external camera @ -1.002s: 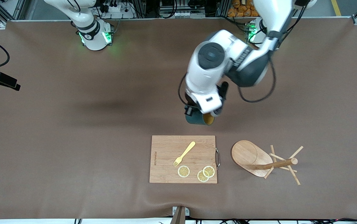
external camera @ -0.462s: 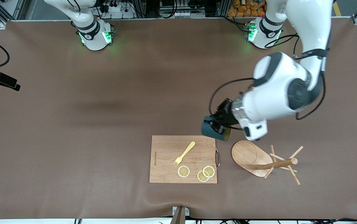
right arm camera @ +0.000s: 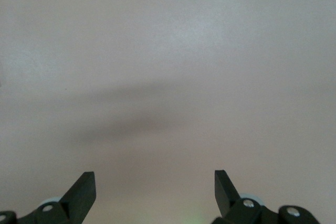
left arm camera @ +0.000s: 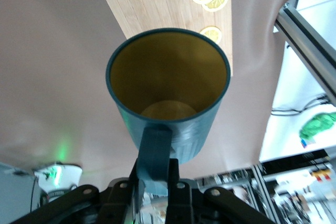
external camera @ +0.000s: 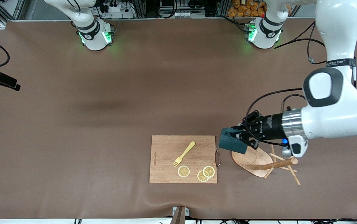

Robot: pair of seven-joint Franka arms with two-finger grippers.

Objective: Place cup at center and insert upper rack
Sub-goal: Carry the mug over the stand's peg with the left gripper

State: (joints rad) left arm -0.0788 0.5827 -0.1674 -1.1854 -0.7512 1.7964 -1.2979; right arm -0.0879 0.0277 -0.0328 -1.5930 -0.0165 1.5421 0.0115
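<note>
The cup [external camera: 233, 144] was dark teal with ribbed sides and a yellow-tan inside. It was up in the air, tipped on its side, held by its loop handle [left arm camera: 154, 153]. It hung over the edge of the rack's base, just beside the cutting board [external camera: 166, 161]. The upper rack [external camera: 264, 161] was a light wooden mug tree. It lay tipped over on the bench [external camera: 103, 124], its oval base [external camera: 253, 160] standing on edge. Its round post [external camera: 278, 163] lay flat, pointing toward the left arm's end, with thin pegs [external camera: 293, 177] crossing it.

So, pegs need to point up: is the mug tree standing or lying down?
Lying down: the mug tree has its post along the table.
</note>
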